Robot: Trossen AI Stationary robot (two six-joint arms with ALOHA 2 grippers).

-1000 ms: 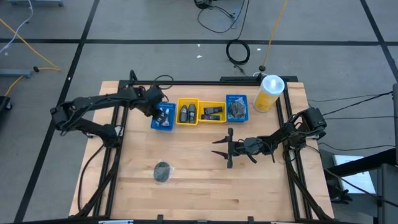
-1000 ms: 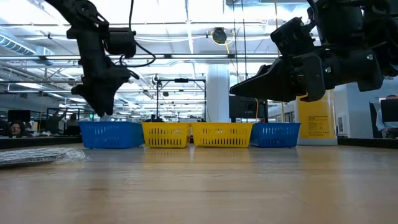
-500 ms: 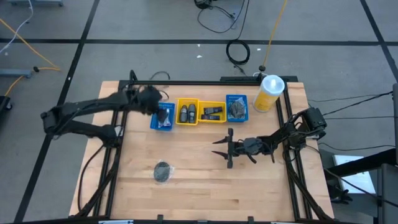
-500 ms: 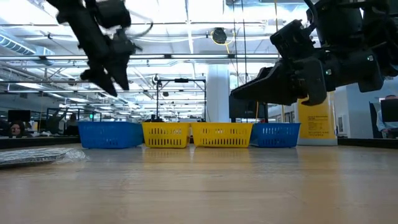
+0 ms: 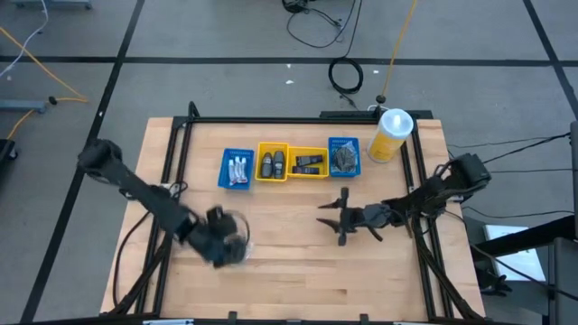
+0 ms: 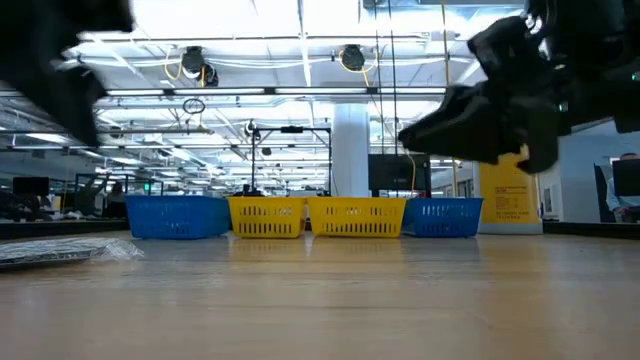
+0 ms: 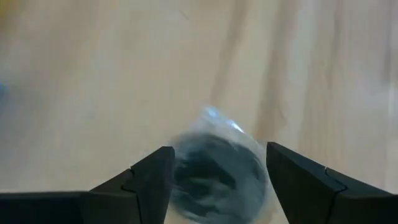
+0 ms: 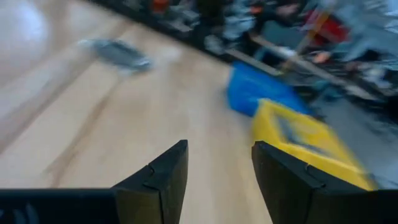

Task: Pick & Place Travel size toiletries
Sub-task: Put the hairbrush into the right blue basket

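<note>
One grey round disc in clear wrap (image 5: 237, 249) lies flat on the wooden table near its near-left part; it also shows in the low view (image 6: 60, 250) and the right wrist view (image 8: 115, 53). My left gripper (image 5: 224, 241) hovers above it, open. In the left wrist view the disc (image 7: 214, 177) sits between the two spread fingers of the left gripper (image 7: 219, 152), and I see no touch. My right gripper (image 5: 340, 217) waits open above the table's middle right, fingers pointing toward the left edge (image 8: 217, 152).
Four trays stand in a row at the far side: a blue tray (image 5: 237, 169) with white tubes, two yellow trays (image 5: 273, 162) (image 5: 309, 162) with dark items, and a blue tray (image 5: 343, 156) with grey discs. The tall yellow bottle (image 5: 390, 135) stands at the far right corner.
My left gripper has risen out of the left blue tray and swung fast toward the table's near edge, ending above the wrapped disc. The white tubes in that tray now show uncovered. My right gripper has shifted a little toward the right edge.
</note>
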